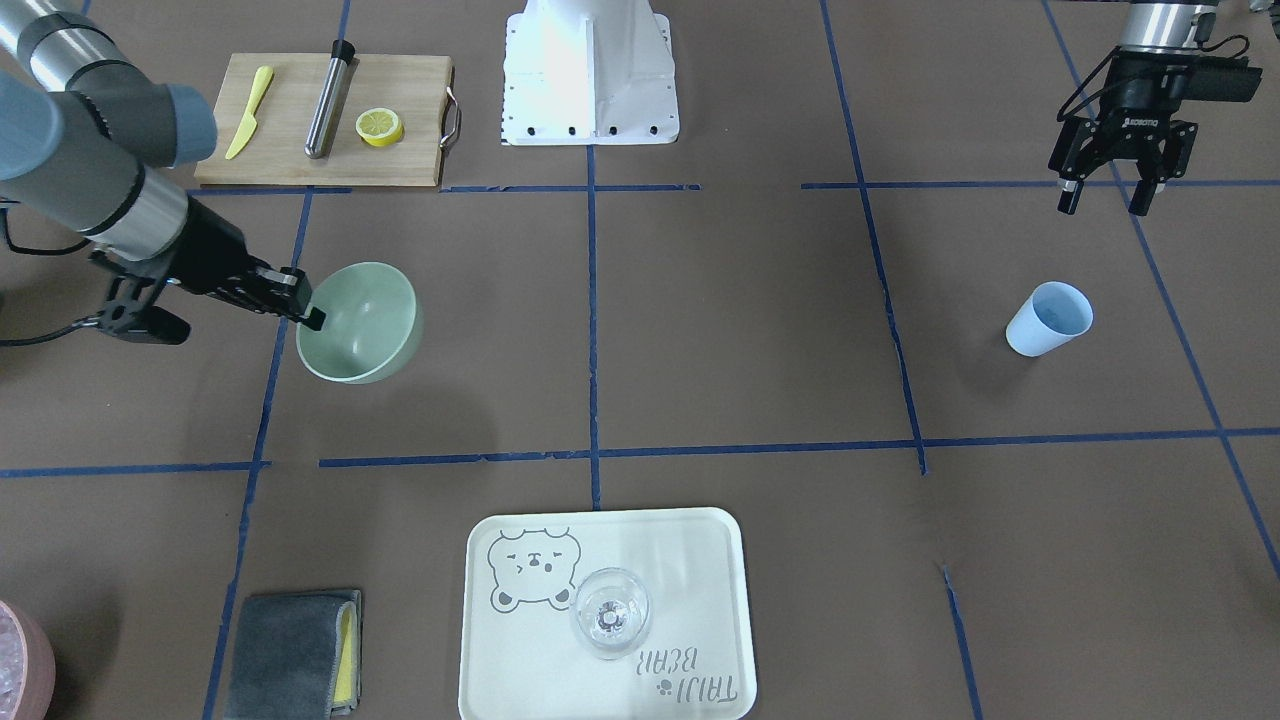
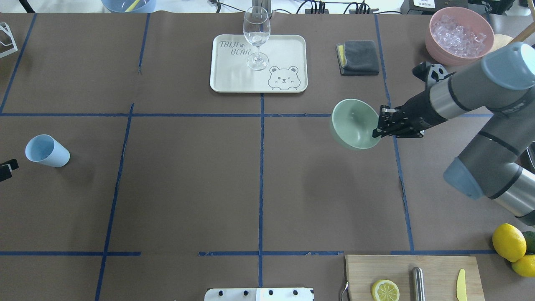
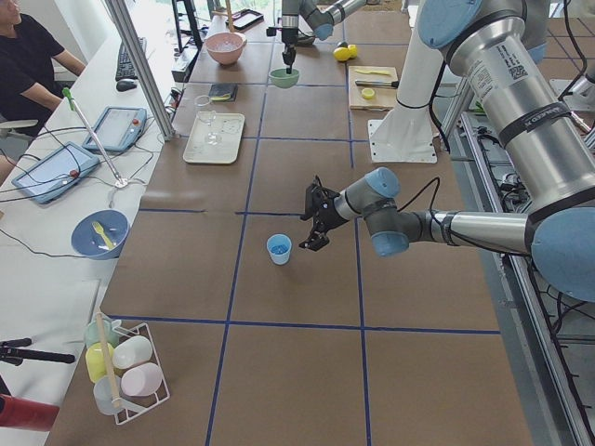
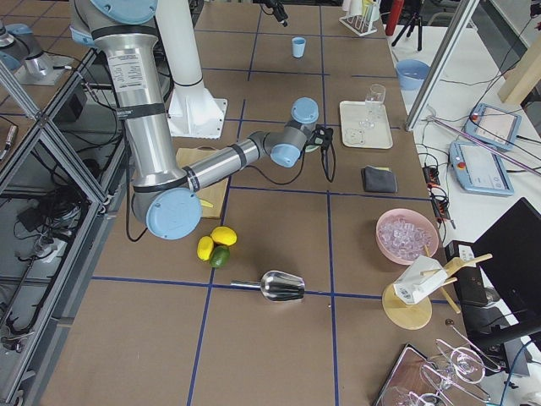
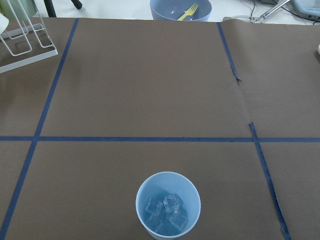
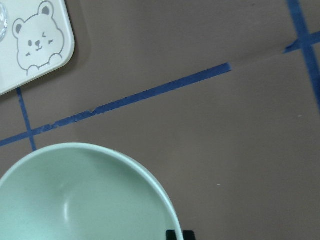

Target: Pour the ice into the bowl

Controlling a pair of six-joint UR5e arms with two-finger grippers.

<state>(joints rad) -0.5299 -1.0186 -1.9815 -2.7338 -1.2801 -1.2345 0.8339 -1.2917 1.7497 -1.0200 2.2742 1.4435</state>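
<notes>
Fingers (image 1: 314, 319) of the right gripper (image 1: 310, 316) pinch the rim of the bowl (image 1: 365, 325) at frame left — best set it level on the tabletop (image 1: 700, 350) first. Wide-spread fingers of the left gripper (image 1: 1104, 205) hang upper right — near the cup (image 1: 1048, 318) holding ice (image 5: 167, 209).

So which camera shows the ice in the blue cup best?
Left wrist view: it looks down into the cup, the ice plain at its bottom. Overhead and front views show the cup, no distinct cubes; side views show it tiny.
</notes>
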